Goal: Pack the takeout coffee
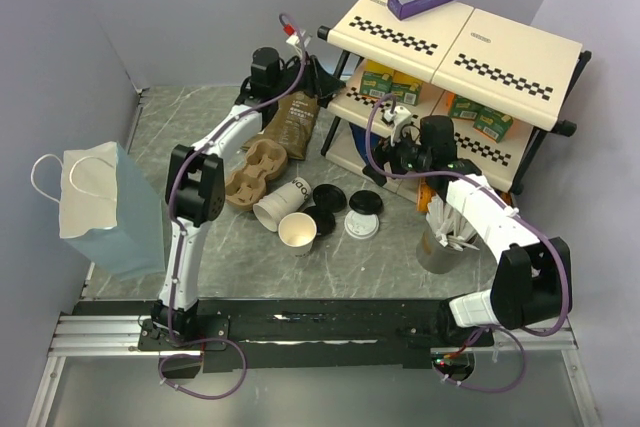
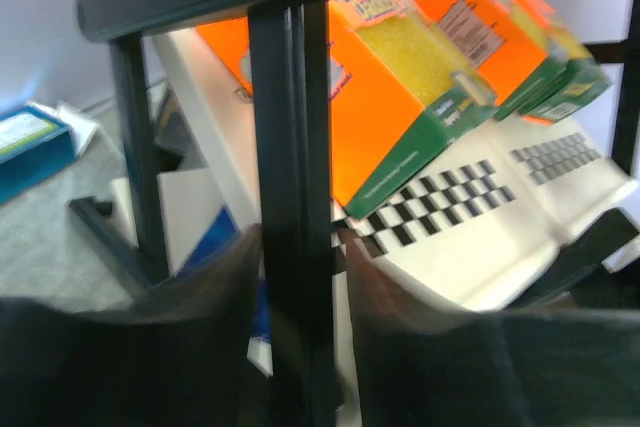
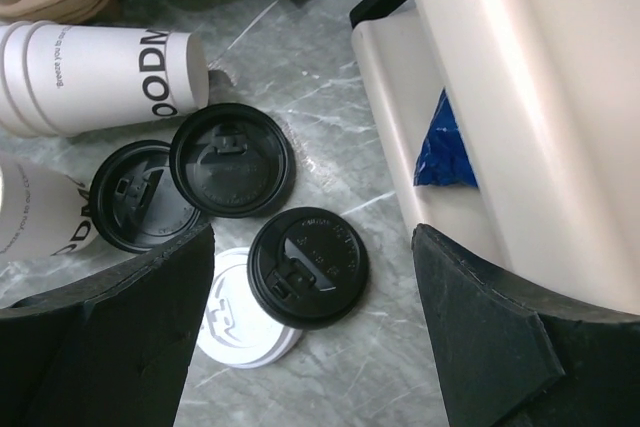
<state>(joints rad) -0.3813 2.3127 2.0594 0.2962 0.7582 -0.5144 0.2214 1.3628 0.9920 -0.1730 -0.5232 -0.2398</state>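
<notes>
White takeout coffee cups sit mid-table with no lid on them. A nested stack lies on its side point(image 1: 278, 202) point(image 3: 100, 77); another cup stands upright point(image 1: 297, 232), tan inside showing. Loose black lids point(image 1: 328, 197) point(image 3: 232, 159) lie beside them. My right gripper point(image 1: 385, 169) point(image 3: 312, 237) hangs open and empty above one black lid point(image 3: 308, 265), which overlaps a white lid point(image 3: 235, 322). My left gripper point(image 1: 315, 72) point(image 2: 300, 247) is at the back. Its fingers stand narrowly apart astride the shelf's black post point(image 2: 295, 147), a sliver of gap beside it.
The brown pulp carrier point(image 1: 252, 172) and the dark coffee pouch point(image 1: 290, 127) lie behind the cups. A light blue paper bag point(image 1: 105, 212) stands at the left. The checkered shelf rack point(image 1: 455, 57) holds orange boxes point(image 2: 400, 77). A metal cup of utensils point(image 1: 440, 242) stands at the right.
</notes>
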